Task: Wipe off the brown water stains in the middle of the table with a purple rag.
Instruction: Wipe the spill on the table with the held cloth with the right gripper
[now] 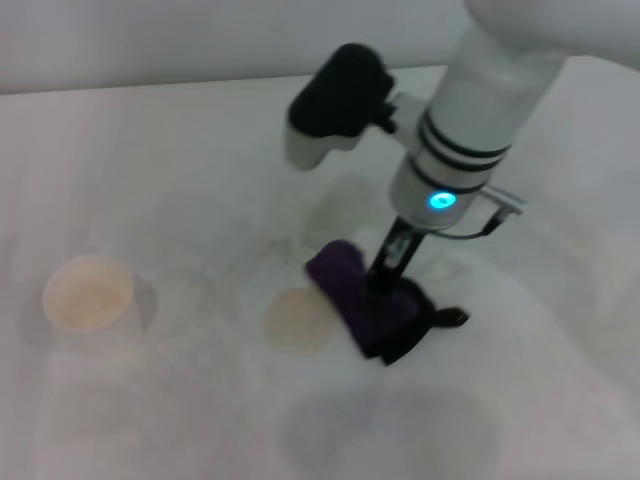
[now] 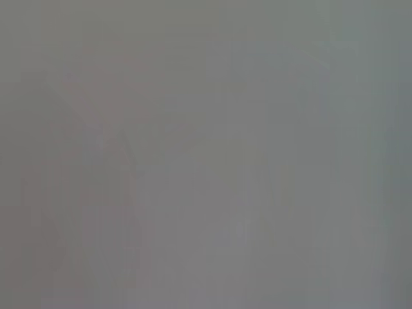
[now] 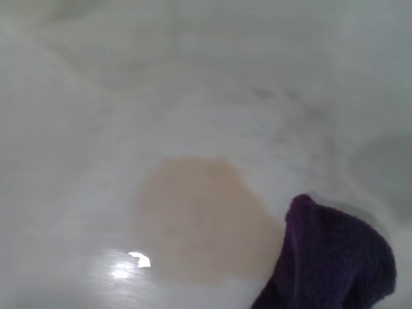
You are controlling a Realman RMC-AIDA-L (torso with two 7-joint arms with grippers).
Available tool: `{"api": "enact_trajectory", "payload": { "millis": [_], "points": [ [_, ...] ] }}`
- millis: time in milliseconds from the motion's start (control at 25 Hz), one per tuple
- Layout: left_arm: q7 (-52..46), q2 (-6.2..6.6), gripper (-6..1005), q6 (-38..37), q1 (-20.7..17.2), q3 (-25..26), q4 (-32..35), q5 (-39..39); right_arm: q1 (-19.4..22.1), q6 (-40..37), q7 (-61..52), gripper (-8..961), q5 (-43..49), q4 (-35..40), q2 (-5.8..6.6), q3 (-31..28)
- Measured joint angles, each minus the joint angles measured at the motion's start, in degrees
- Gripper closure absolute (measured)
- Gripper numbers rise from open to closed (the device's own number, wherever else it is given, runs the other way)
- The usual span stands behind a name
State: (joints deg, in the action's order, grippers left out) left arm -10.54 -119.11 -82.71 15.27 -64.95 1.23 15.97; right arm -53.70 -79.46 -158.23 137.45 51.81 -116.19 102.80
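Head view: right gripper [image 1: 392,270] clenches the purple rag [image 1: 372,305] on the table [image 1: 180,180], apparently touching the brown water stains [image 1: 298,320] at their 3 o'clock edge; a paper cup [image 1: 88,292] sits well off at 9 o'clock.

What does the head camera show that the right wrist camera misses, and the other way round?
Only the head view shows the right gripper shut on the purple rag, the paper cup off to the left, and the far table edge. Only the right wrist view shows a bright glare spot by the stain. Both show the brown water stains, the rag beside them, and the white table.
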Motion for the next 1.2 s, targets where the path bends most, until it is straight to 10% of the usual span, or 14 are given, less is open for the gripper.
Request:
{"api": "enact_trajectory", "payload": {
  "millis": [560,1200],
  "points": [
    [-0.05,-0.14,106,-0.49,0.35,-0.19,-0.05,0.2,-5.1,3.77,0.6,843,-13.96,0.78,-0.01,14.97],
    [0.04,-0.13,106,-0.68,-0.52,-0.17,-0.09,0.2,-7.34,4.54,0.87,843,-13.47,-0.67,-0.01,14.72]
  ]
}}
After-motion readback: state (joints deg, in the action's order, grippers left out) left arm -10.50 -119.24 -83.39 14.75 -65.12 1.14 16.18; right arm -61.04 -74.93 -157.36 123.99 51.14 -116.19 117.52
